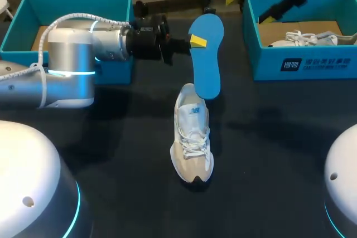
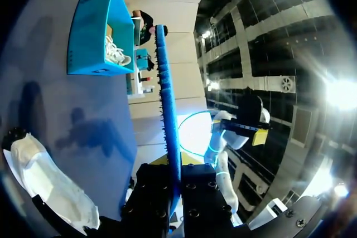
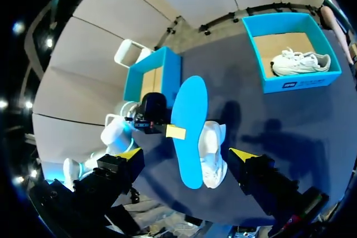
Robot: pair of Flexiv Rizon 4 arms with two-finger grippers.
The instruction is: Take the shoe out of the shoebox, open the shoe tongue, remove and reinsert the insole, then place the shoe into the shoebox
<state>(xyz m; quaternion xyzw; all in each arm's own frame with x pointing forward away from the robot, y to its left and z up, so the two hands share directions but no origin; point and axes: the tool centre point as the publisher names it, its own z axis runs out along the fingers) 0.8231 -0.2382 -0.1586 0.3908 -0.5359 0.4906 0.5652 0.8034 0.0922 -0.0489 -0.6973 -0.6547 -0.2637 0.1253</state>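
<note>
The only sizeable print is on the front wall of the right-hand shoebox (image 1: 312,62): a black square logo (image 1: 290,64) with two short lines of dark characters just beside it, too small to read with any certainty. On the tongue of the shoe (image 1: 192,137) sits a small dark mark (image 1: 194,108), possibly a logo, which cannot be read.

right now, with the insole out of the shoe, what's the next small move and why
Probably bring the open right gripper over to the top of the blue insole while the left gripper holds it still: it hangs clamped just above the shoe's opening, fully out, so reinsertion comes next.
</note>
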